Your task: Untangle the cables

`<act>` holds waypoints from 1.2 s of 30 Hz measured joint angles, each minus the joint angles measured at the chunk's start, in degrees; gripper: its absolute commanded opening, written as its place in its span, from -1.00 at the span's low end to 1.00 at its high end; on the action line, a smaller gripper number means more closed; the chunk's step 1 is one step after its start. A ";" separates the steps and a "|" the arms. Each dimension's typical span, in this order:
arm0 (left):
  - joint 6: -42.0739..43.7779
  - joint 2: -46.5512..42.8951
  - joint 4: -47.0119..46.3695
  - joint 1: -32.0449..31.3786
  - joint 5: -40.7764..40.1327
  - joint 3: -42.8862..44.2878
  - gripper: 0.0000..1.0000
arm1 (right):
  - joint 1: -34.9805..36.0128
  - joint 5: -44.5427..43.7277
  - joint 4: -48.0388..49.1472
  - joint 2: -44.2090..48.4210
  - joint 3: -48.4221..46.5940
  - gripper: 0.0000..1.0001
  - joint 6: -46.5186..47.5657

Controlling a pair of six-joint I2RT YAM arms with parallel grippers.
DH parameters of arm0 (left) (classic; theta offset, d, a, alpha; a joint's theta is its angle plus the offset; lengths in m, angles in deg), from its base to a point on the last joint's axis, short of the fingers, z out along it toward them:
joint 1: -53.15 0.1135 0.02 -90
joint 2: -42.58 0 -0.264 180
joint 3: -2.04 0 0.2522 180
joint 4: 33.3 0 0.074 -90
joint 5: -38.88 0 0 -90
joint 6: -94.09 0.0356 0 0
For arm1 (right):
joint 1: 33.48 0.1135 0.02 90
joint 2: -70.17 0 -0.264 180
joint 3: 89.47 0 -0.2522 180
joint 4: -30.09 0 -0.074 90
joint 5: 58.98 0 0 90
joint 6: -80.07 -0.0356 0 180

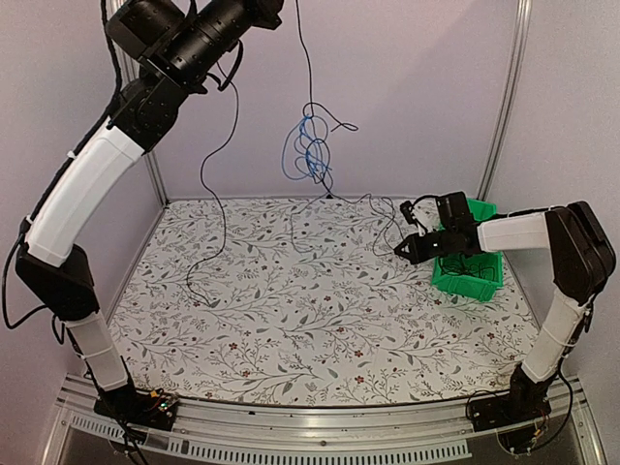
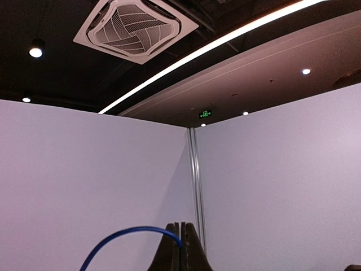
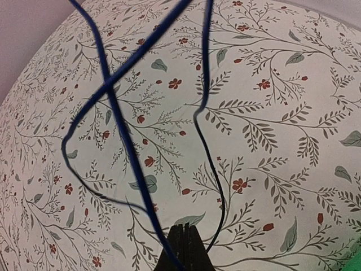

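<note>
The cables (image 1: 308,150) hang in mid-air in front of the back wall (image 1: 417,97), a loose knot of blue loops with thin black wires threaded through it. One black strand runs straight up out of the overhead view, towards the high left gripper (image 2: 180,232). Another droops to the table (image 1: 291,329) on the left. A third slants down to the right gripper (image 1: 407,249), low by the green bin (image 1: 475,276).

Both pairs of fingers (image 3: 194,257) are pressed together. The left pair pinches the blue cable, which arcs out from between them. The right pair seems to pinch a dark strand (its colour I can't settle from the wrist view).

The step in hand looks like stretching the knot between two held ends. Done well, the right gripper would draw slowly outward and low while the loops are watched. If they cinch rather than slide, it is better to slacken and grip nearer the knot.

The bin's rim sits close enough to snag a trailing wire. The loose strand on the table may drag along, too.
</note>
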 measured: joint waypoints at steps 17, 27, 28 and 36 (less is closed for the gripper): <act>-3.06 -9.01 -3.72 0.66 -1.66 -15.37 -1.00 | 0.26 13.05 -10.99 3.39 -10.29 0.51 8.83; -10.73 -7.91 -4.02 0.63 0.92 -31.54 -1.00 | 7.78 26.25 -7.13 10.14 -27.54 0.50 11.21; -11.06 -7.91 -4.02 0.63 1.01 -31.93 -1.00 | 8.70 27.30 -6.19 9.68 -28.41 0.50 9.81; -13.27 -7.89 -6.27 0.28 1.60 -32.35 -1.00 | 12.96 30.25 -2.21 2.93 -31.10 -0.12 3.63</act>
